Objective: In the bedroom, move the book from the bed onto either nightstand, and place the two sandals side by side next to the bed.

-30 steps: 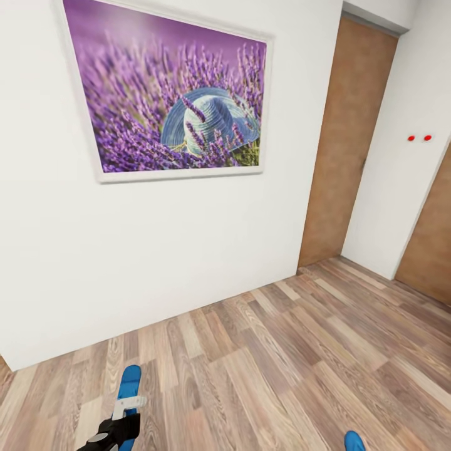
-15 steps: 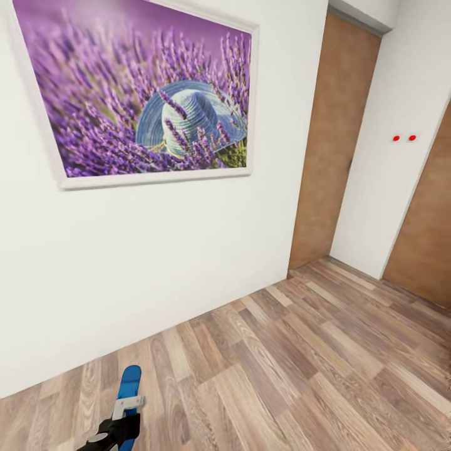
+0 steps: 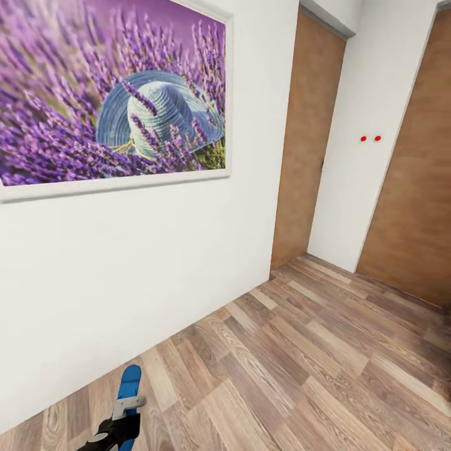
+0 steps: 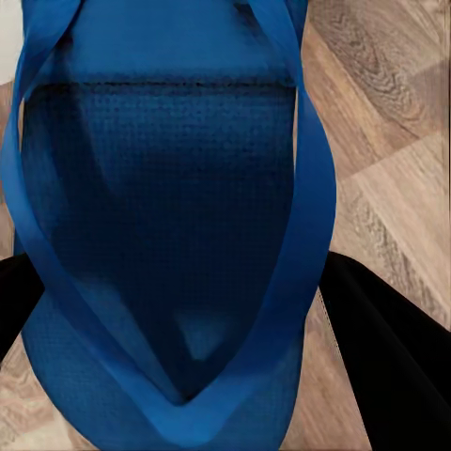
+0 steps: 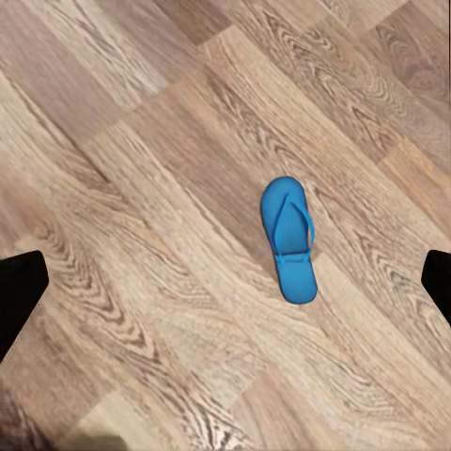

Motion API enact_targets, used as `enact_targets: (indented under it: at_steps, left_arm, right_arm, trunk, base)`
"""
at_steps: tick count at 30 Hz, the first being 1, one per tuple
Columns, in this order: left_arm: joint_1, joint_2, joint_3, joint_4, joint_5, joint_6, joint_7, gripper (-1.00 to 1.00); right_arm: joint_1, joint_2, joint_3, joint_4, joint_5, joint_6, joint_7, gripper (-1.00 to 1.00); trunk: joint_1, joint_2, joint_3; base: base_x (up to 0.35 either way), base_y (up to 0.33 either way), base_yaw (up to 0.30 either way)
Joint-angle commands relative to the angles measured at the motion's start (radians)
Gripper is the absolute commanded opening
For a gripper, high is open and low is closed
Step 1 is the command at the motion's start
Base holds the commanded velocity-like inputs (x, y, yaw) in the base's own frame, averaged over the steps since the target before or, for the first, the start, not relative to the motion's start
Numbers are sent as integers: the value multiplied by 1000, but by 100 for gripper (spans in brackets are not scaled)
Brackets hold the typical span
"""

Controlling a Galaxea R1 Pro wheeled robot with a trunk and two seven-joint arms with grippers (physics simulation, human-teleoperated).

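One bright blue sandal [image 3: 129, 382] hangs at the lower left of the head view, with my left gripper [image 3: 122, 416] shut on it. In the left wrist view that sandal [image 4: 169, 216] shows its straps between the black fingers [image 4: 399, 362]. The other sandal [image 5: 291, 240] lies flat on the wood-plank floor [image 5: 122, 169], some way below my right gripper [image 5: 225, 287], whose tips stand wide apart and open. The book, the bed and the nightstand are out of view.
A white wall [image 3: 144, 263] with a purple lavender picture [image 3: 106, 100] rises close ahead on the left. Two brown doors [image 3: 307, 138] [image 3: 413, 188] stand at the right, with a white wall section [image 3: 369, 94] between them. Wood-plank floor [image 3: 300, 363] stretches to the right.
The whole head view has shifted: the picture and doors slid left and look nearer, and the sandal on the floor left its bottom right edge. My left gripper still holds its sandal.
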Motion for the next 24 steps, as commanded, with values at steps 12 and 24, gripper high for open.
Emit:
enact_targets:
  at_steps: [12,24]
  left_arm:
    - [0,0,-9,-1,6,-2,3,-100]
    - [1,0,-10,-1,6,-4,3,-100]
  right_arm:
    - [0,1,-3,8,10,-1,7,100]
    - [0,0,15,20,10,-1,7,100]
  trunk:
    - [0,0,-1]
    - [0,0,-1]
  base:
    - [252,251,-287]
    - [130,143,-288]
